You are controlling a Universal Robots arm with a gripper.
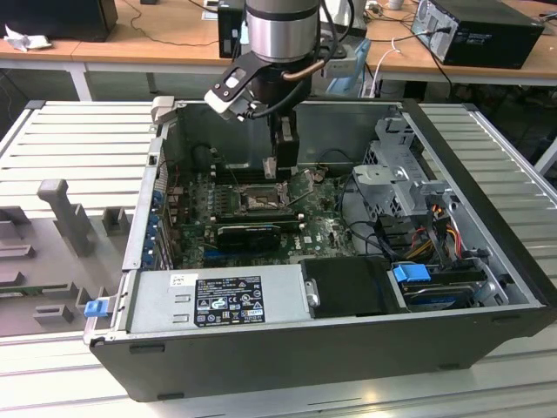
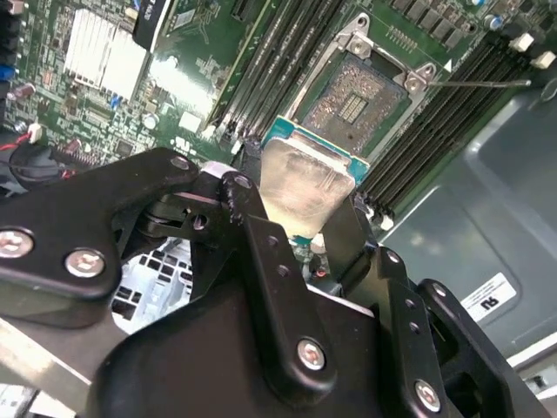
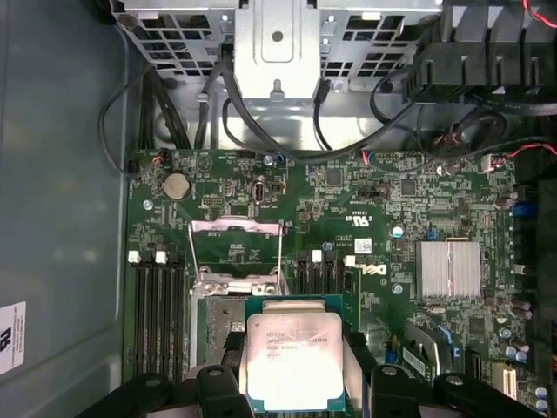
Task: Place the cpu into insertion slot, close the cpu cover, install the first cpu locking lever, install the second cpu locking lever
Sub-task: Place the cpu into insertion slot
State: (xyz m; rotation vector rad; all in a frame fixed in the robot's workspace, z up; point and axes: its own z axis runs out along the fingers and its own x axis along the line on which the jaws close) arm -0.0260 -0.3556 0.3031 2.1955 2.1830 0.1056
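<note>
Gripper [image 2: 302,216] around cpu [image 3: 291,357], metal top upward

Little print could be read. A black label [image 1: 228,300] and a white sticker [image 1: 184,280] sat on the power supply [image 1: 157,306]; faint lettering crossed the cpu [image 3: 291,353].

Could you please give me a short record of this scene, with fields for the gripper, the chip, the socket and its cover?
setting: open computer case, motherboard inside
gripper: shut on the cpu, fingers on two opposite edges
cpu: held above the board, metal top showing in both wrist views, not seated
insertion slot: empty, contacts exposed
cpu cover: swung open, off the slot
</note>
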